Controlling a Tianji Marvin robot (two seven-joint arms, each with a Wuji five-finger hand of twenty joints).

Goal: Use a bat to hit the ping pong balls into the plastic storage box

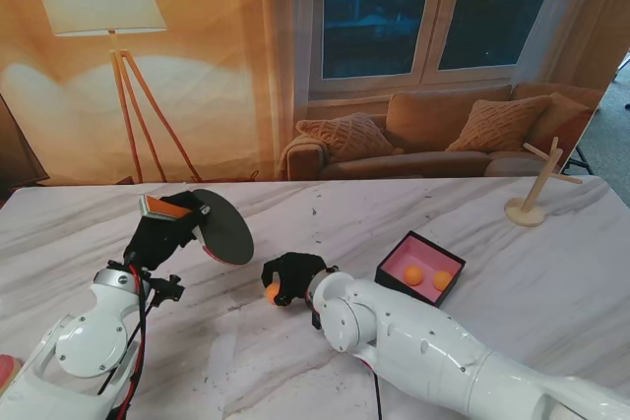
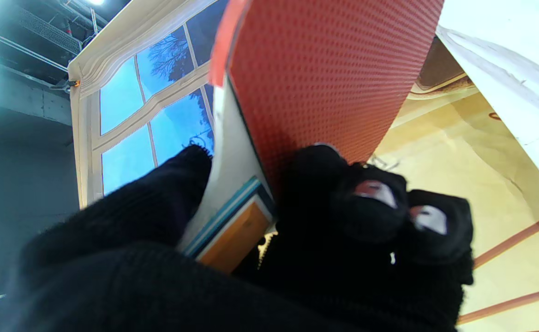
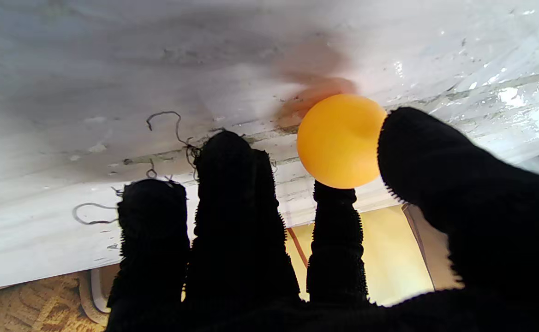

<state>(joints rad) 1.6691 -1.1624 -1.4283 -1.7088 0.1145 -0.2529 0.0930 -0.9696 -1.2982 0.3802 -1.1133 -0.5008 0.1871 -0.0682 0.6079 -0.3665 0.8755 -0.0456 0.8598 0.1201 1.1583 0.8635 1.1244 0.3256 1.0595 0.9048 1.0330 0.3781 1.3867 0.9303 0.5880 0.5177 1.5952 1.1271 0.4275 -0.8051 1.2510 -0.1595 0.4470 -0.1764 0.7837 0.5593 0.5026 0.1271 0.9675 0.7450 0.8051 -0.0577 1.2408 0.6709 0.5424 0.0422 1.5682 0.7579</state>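
Observation:
My left hand (image 1: 165, 230), in a black glove, is shut on the handle of a bat (image 1: 222, 227) whose dark face stands upright over the table; the left wrist view shows its red pimpled side (image 2: 334, 74). To its right my right hand (image 1: 292, 277) pinches an orange ping pong ball (image 1: 273, 292) between thumb and forefinger, just over the marble top. That ball (image 3: 339, 140) is plain in the right wrist view, with the thumb (image 3: 435, 166) against it. Farther right sits the black storage box (image 1: 396, 263) with a pink floor and two orange balls (image 1: 413, 275) inside.
A wooden peg stand (image 1: 536, 189) rises near the table's far right edge. The white marble table (image 1: 325, 213) ends at a printed living-room backdrop. A pinkish object (image 1: 6, 369) shows at the near left corner.

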